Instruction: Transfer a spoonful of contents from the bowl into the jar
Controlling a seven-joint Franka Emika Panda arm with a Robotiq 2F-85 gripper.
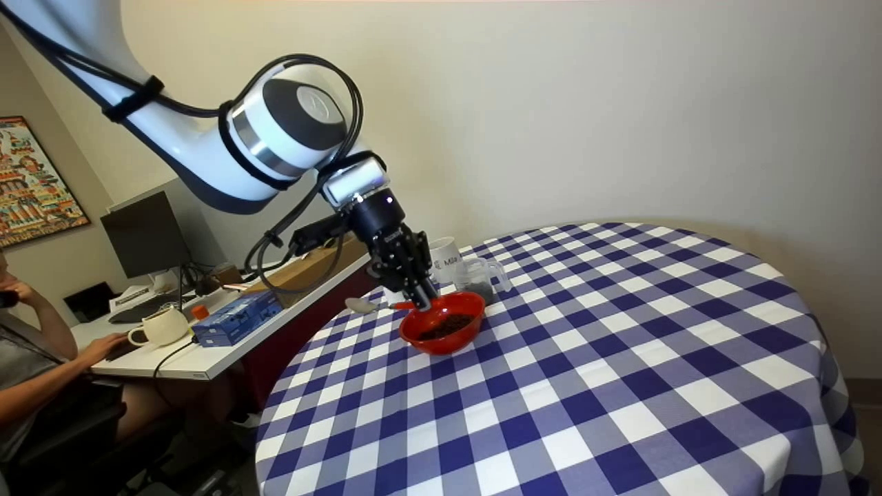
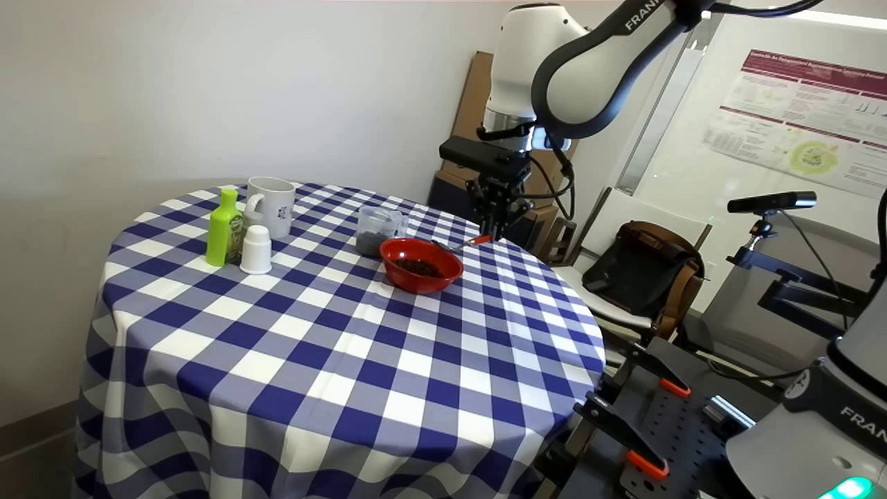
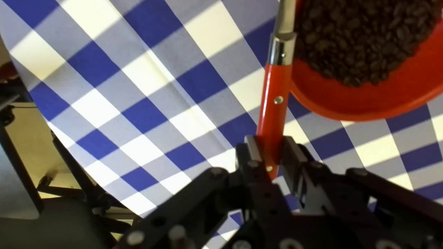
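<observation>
A spoon with a red handle (image 3: 275, 100) is held in my gripper (image 3: 269, 147), whose fingers are shut on the handle's end. In the wrist view the spoon's head is out of view. In an exterior view the pale spoon head (image 1: 360, 305) sticks out beside the bowl, above the tablecloth; I cannot tell whether it carries anything. The red bowl (image 2: 423, 283) holds dark coffee beans (image 3: 360, 45). The spoon and gripper (image 2: 492, 232) are beside the bowl, above table level. A clear jar with a handle (image 2: 380, 225) and dark contents stands close behind the bowl.
A white mug (image 2: 277, 208), a green bottle (image 2: 220, 232) and a white shaker (image 2: 256, 253) stand together on the checked tablecloth (image 2: 388, 374). In an exterior view a white cup with letters (image 1: 444, 255) stands behind the jar. A person (image 1: 41, 365) sits at a desk.
</observation>
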